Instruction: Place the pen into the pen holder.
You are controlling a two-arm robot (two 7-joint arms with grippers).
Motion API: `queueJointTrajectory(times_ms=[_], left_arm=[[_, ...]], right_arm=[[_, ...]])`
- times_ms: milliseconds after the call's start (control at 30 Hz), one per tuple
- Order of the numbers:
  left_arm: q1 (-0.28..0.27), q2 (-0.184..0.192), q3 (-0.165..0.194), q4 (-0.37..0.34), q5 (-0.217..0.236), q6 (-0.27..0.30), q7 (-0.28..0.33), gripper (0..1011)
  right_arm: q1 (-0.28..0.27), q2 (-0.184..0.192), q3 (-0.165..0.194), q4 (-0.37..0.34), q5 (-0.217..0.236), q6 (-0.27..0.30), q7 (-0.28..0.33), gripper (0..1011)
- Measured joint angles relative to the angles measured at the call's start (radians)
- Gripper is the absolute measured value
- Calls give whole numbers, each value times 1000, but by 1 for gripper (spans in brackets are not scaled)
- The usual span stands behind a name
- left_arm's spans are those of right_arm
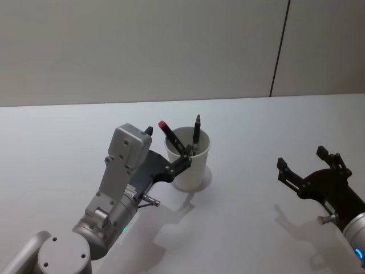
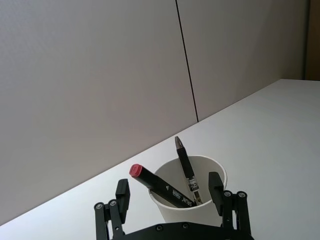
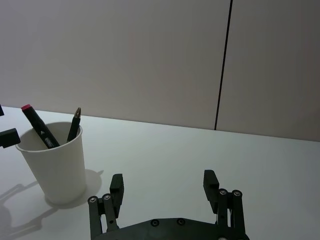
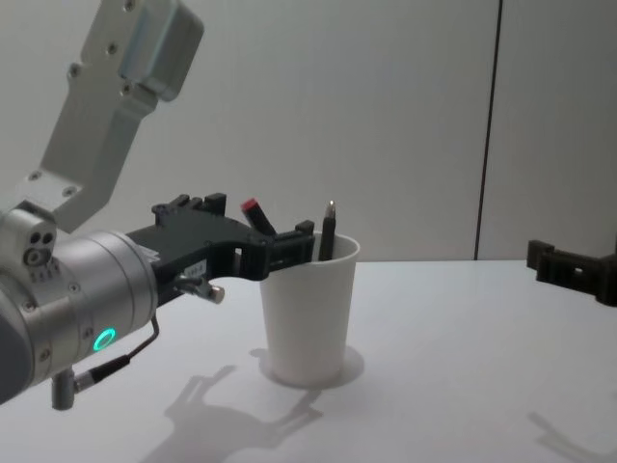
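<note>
White paper forms the pen holder [image 1: 191,168] [image 2: 206,170] [image 3: 57,170] [image 4: 308,318], a tapered cup with a rolled rim that stands upright on the pale worktop [image 1: 256,228] near its middle, in front of a plain grey wall [image 1: 142,45]. The cup holds two items. A black red-capped marker [image 1: 171,137] [image 2: 160,186] [image 3: 37,127] [image 4: 257,217] stands in it with the cap uppermost, tilted toward the robot's left, its barrel resting on the rim and its upper part projecting well above it. A slimmer dark pen [image 1: 196,131] [image 2: 185,167] [image 3: 74,125] [image 4: 328,231] stands more nearly upright beside the marker, with its upper end above the rim on the far side. The left claw [image 1: 167,146] [image 2: 169,184] is at rim height on the near left side of the cup with its fingers spread apart. In the left wrist view one finger stands clear of the cup wall and the other overlaps the rim edge, with the marker's upper part between them, gripped by neither. Whether that finger touches the cup cannot be determined. The right claw [image 1: 302,158] [image 3: 163,178] is held low over the worktop well apart from the cup on the robot's right, its fingers also spread apart and holding nothing.
</note>
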Motion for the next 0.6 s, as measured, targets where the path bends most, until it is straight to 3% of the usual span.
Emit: queueJointTrajectory(times_ms=[600], left_arm=[[0,0,0,0,0,0,0,1004]], right_arm=[[0,0,0,0,0,0,0,1002]])
